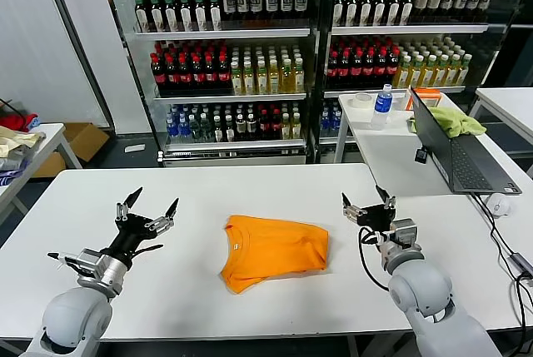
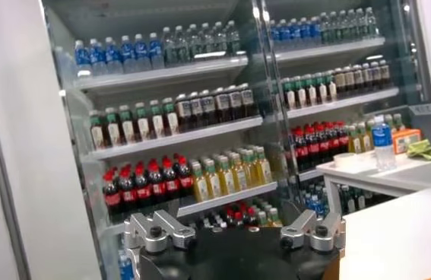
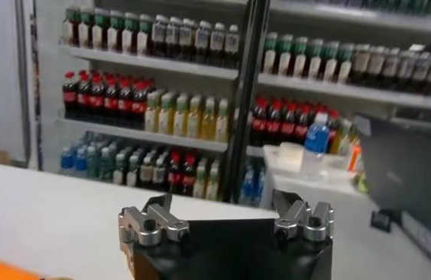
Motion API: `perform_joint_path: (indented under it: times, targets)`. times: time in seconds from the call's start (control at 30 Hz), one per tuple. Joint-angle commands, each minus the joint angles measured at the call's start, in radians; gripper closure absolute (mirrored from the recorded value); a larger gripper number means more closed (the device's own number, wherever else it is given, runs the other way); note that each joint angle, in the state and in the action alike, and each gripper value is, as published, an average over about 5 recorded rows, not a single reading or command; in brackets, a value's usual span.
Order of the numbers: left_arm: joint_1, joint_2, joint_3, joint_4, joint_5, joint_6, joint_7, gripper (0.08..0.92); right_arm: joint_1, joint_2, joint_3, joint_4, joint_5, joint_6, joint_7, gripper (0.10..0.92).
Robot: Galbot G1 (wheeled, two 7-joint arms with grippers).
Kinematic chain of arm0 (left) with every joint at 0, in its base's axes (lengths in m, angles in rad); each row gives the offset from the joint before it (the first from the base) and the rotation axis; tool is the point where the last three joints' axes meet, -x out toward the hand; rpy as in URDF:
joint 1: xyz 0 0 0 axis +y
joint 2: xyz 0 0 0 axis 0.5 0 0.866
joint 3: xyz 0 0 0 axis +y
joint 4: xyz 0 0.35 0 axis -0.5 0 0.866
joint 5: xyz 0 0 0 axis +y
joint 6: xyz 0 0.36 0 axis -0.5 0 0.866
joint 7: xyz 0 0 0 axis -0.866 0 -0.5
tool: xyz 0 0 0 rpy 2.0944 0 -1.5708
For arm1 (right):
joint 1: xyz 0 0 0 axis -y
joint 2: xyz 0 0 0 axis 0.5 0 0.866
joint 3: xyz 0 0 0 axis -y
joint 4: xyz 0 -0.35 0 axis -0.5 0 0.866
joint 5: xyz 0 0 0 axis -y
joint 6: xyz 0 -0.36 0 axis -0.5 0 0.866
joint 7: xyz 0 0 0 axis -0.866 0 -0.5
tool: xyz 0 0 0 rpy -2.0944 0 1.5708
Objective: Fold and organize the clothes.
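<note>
The bright orange T-shirt [image 1: 273,250] lies folded into a rough rectangle in the middle of the white table [image 1: 250,190]. My left gripper [image 1: 152,202] is open and empty, raised above the table to the shirt's left. My right gripper [image 1: 367,200] is open and empty, raised to the shirt's right. Both point up toward the shelves. A sliver of orange shows at the edge of the right wrist view [image 3: 2,270]. The left wrist view shows its open fingers [image 2: 158,232] against the drink shelves.
A second white table [image 1: 391,149] at the back right holds a laptop [image 1: 454,153], a water bottle [image 1: 382,106], a tape roll [image 1: 361,101] and a yellow-green cloth [image 1: 454,121]. A mouse [image 1: 499,203] and cables lie at the right edge. Drink coolers [image 1: 275,49] stand behind.
</note>
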Motion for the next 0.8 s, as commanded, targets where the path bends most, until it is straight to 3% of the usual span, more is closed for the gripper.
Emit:
perform_joint_path:
  times: [0.03,0.5,0.8]
  targets:
    - [-0.042,0.000,0.038,0.036,0.081,-0.035,0.024,0.177,0.072,-0.015,0.005,-0.114,-0.083,0.122,-0.009,0.203]
    - [-0.080,-0.028,0.060,0.077,0.066,-0.040,0.031,0.177,-0.013,-0.019,0.104,-0.113,-0.062,0.164,-0.043,0.203]
    - [-0.088,-0.027,0.041,0.107,0.010,-0.050,0.019,0.177,-0.032,0.012,0.069,-0.115,-0.158,0.208,-0.090,0.203]
